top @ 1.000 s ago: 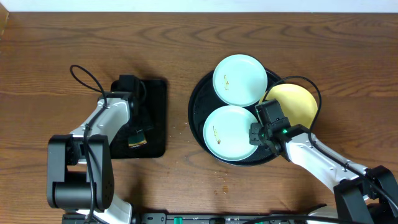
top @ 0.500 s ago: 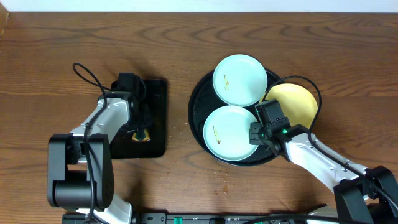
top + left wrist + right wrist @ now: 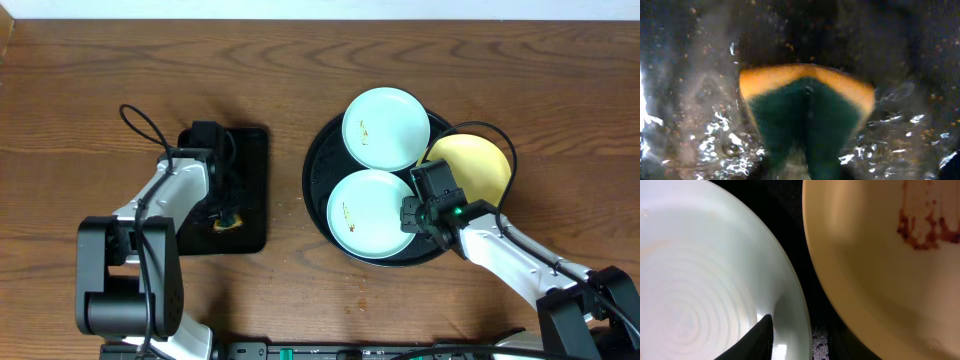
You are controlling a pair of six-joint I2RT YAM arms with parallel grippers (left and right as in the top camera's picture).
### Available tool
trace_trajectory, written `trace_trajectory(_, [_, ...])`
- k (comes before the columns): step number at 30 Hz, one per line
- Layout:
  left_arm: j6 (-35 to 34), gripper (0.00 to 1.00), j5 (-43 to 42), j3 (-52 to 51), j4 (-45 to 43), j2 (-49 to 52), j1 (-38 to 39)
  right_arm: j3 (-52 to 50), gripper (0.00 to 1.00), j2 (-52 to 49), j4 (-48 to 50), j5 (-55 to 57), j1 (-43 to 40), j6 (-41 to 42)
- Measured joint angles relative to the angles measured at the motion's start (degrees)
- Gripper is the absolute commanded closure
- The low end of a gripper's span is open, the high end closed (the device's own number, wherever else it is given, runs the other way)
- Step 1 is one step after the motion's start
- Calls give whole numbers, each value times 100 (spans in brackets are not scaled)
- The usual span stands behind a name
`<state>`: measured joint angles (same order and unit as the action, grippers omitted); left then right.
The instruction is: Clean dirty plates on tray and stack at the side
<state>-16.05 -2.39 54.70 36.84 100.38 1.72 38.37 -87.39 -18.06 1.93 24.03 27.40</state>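
The round black tray [image 3: 316, 200] holds two pale blue plates, one at the far side [image 3: 383, 127] and one at the near side [image 3: 366, 212]. A pale yellow plate [image 3: 472, 165] lies on its right rim. My right gripper [image 3: 411, 216] is partly open around the near blue plate's right rim [image 3: 705, 275], with one finger on its inside and one outside [image 3: 800, 337]. The yellow plate [image 3: 875, 265] has a red-brown smear. My left gripper [image 3: 222, 212] holds a yellow and green sponge [image 3: 807, 107] and presses it on the small tray.
The sponge rests on a smaller rectangular black tray [image 3: 252, 160], whose floor is wet and speckled [image 3: 695, 100]. A few crumbs lie on the wooden table [image 3: 360, 300] in front of the round tray. A black cable [image 3: 140, 125] loops above the left arm.
The left gripper has shifted the sponge slightly back and forth on the rectangular tray. The right arm and the plates have not moved.
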Motion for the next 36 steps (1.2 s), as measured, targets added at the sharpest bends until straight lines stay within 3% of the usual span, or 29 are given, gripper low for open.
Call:
trace_trajectory(4, [-48,29,-35,-2,197,-9,-20,0,66,0,-4,0,0,0])
trace_trajectory(9, [-59,81,-138,-13,452,-9,-9,-2,66,0,-2,0,0,0])
trace_trajectory(11, [-59,81,-155,-22,474,-11,7,-7,66,0,-2,0,0,0])
trace_trajectory(12, [-57,74,-153,-24,476,-11,11,-9,66,0,-2,0,0,0])
trace_trajectory(14, [-68,32,-127,-24,485,-11,15,-13,66,0,-4,0,0,0])
trace_trajectory(15, [-57,29,-94,-24,496,-11,17,-13,66,0,-4,0,0,0])
trace_trajectory(22, [-46,28,24,59,496,9,-13,-15,66,0,-4,0,0,0])
trace_trajectory(27, [-46,29,138,109,-282,68,-9,-17,66,0,-4,0,0,0])
trace_trajectory(33, [-48,32,192,92,-516,79,-4,-20,66,0,7,-63,0,0])
trace_trajectory(36, [-52,38,186,70,-542,76,-4,-20,66,0,11,-72,0,0])
